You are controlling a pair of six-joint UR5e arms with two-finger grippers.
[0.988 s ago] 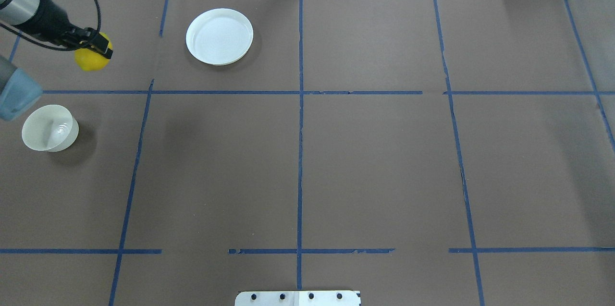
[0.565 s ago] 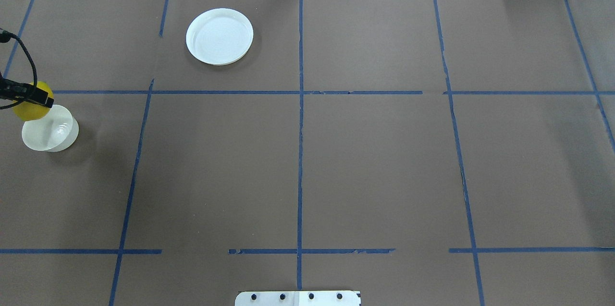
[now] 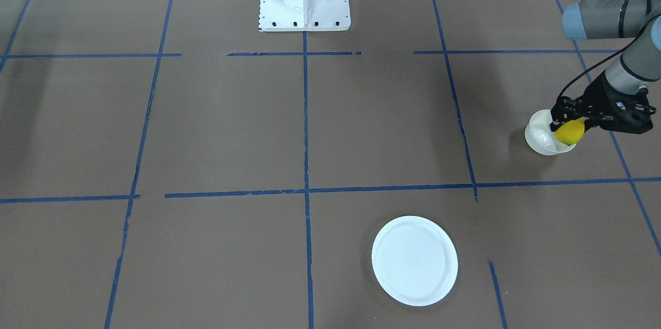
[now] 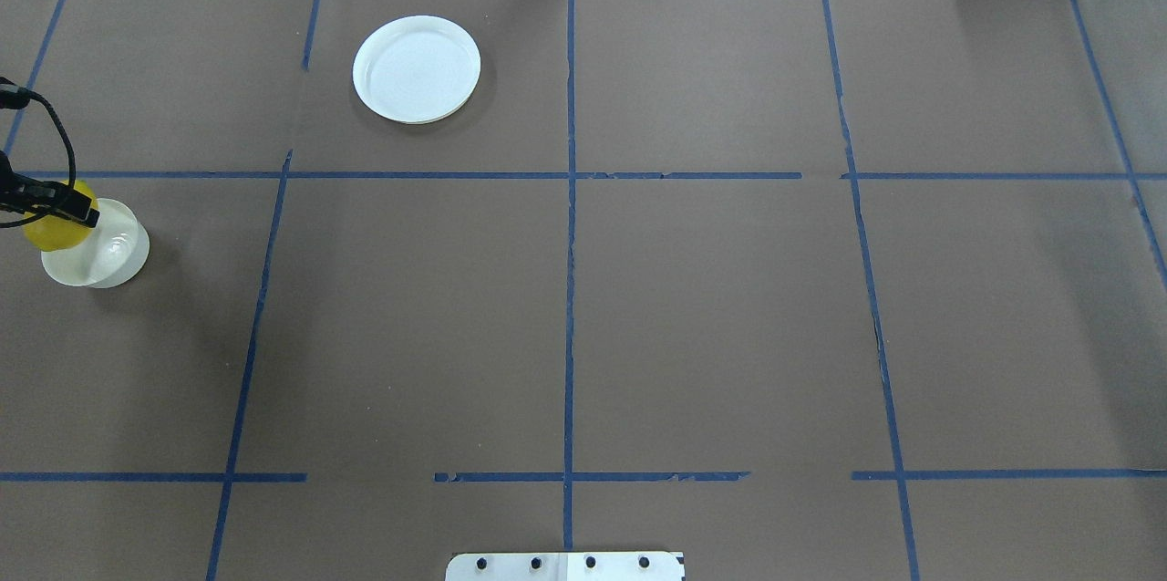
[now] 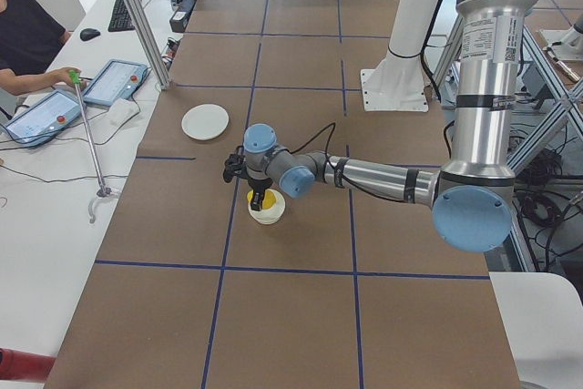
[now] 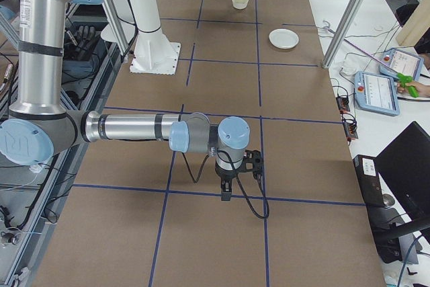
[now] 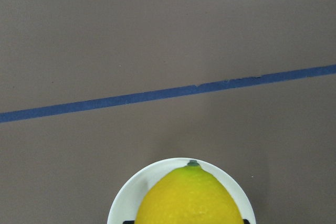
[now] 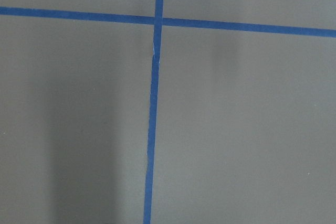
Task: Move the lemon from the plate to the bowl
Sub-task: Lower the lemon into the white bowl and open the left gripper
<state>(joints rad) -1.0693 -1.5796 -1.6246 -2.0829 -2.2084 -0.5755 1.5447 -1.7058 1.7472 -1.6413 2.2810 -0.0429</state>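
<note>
Over bowl (image 3: 537,139), lemon (image 3: 569,134) clamped in left claw (image 3: 569,126), plate (image 3: 414,261) well apart.

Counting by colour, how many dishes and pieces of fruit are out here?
White: 2, the flat round white plate and the small deep white bowl.
Yellow: 1, the small oval yellow lemon.
Total: 3.
</note>
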